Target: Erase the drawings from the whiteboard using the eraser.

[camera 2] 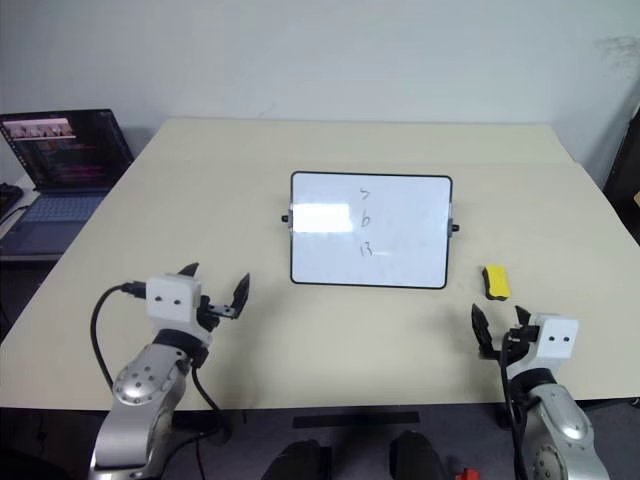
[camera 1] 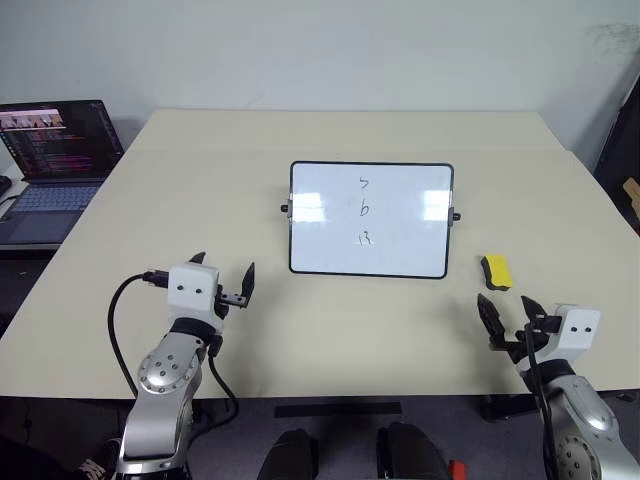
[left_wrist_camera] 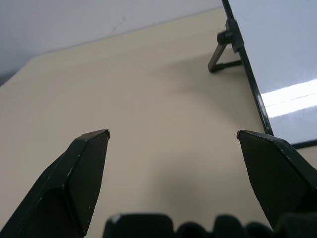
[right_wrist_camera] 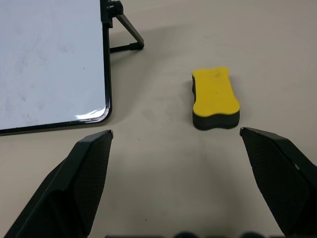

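The whiteboard point(camera 1: 371, 220) stands tilted on the beige table, black-framed, with three small dark drawings point(camera 1: 364, 210) stacked in a column near its middle. The yellow eraser point(camera 1: 496, 271) with a dark underside lies flat on the table just right of the board's lower right corner. My right gripper point(camera 1: 510, 313) is open and empty, a short way nearer than the eraser point(right_wrist_camera: 215, 98), which lies ahead between its fingers. My left gripper point(camera 1: 225, 272) is open and empty, left of the board's lower left corner point(left_wrist_camera: 277, 99).
An open laptop point(camera 1: 52, 165) sits on a lower surface off the table's left edge. The table point(camera 1: 200, 200) has bare room all around the board. Its front edge runs nearer than both grippers.
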Controlling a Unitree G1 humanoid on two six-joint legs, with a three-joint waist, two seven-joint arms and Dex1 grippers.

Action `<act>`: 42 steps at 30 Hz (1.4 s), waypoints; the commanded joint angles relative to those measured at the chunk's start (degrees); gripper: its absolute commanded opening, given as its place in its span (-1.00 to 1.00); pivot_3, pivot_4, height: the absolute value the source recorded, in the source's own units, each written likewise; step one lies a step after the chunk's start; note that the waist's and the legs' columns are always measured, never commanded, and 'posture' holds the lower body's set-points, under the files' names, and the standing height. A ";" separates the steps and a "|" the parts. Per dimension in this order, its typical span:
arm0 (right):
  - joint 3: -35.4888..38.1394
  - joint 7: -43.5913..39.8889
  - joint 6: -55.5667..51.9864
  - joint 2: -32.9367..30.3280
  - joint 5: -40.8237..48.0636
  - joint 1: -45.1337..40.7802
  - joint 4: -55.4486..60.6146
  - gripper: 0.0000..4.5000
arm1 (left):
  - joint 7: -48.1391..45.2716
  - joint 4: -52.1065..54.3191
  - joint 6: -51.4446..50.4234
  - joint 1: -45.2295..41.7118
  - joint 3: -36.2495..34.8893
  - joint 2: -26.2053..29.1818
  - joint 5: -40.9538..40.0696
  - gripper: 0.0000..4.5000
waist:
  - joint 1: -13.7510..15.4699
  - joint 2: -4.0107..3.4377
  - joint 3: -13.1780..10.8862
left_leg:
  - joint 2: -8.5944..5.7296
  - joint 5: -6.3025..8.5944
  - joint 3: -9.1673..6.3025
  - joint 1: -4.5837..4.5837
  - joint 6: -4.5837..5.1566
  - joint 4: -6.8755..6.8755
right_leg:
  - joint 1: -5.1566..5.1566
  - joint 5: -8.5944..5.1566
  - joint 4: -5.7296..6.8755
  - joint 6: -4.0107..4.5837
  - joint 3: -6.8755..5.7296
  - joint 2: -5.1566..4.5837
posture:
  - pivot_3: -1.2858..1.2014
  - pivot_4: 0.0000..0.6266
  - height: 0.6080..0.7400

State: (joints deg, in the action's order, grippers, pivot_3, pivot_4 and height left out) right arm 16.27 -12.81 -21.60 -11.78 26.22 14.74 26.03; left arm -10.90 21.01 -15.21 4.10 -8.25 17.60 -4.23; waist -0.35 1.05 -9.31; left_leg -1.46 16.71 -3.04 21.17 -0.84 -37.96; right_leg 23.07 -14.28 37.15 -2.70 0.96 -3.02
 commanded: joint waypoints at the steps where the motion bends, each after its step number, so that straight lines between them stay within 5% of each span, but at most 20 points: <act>1: 0.38 0.99 -1.01 -0.28 1.09 -2.48 1.34 0.99 | -1.06 1.12 0.84 -2.23 1.20 0.50 0.34 1.00 | 0.09 0.00 0.00 | -0.01 0.00 0.00 0.00 0.00 -0.01 | -0.01 0.00 0.00 0.00 0.00 0.00 | 0.03 -0.52 1.00; 12: -1.55 4.30 -4.36 -0.50 -0.09 -3.29 10.28 0.99 | -6.59 0.87 3.02 -5.64 0.67 2.35 -3.21 1.00 | -0.02 -0.01 -0.01 | 0.02 0.01 -0.07 -0.28 0.00 0.03 | -0.37 -0.02 -0.08 -0.01 -0.04 0.17 | 0.03 -0.52 1.00; 21: -2.19 8.60 0.14 -0.67 -8.73 -11.65 3.41 0.99 | -18.70 -3.36 2.51 -16.31 2.70 5.73 -11.15 1.00 | 0.15 -0.02 -0.02 | -0.06 0.00 -0.10 -0.33 0.00 0.02 | -0.45 -0.02 -0.09 0.00 -0.11 0.20 | 0.03 -0.52 1.00; 30: 1.74 7.00 -17.09 -7.82 -3.43 -14.85 1.92 0.99 | -39.56 -8.24 -3.60 -28.19 10.13 12.25 -19.22 1.00 | -0.53 -0.07 -0.05 | -0.07 0.01 -0.10 -0.30 0.02 0.07 | -0.42 -0.04 -0.12 0.00 -0.08 0.22 | 0.03 -0.52 1.00; 42: 1.91 6.33 -23.45 -12.42 -5.65 -26.72 -10.54 0.99 | -51.55 -11.56 -4.57 -29.49 14.54 16.59 -19.78 1.00 | -1.36 -0.10 -0.09 | -0.01 0.02 -0.05 -0.29 0.05 0.06 | -0.40 -0.05 -0.11 0.00 -0.03 0.30 | 0.03 -0.52 1.00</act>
State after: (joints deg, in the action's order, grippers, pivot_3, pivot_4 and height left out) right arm 17.87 -7.14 -45.57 -23.33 21.46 -10.43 16.74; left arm -61.95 8.86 -20.80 -24.02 6.89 33.68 -23.87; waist -1.71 0.95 -9.40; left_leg -1.47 16.74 -3.10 20.89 -0.80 -37.89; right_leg 22.68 -14.33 37.03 -2.70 0.92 -2.73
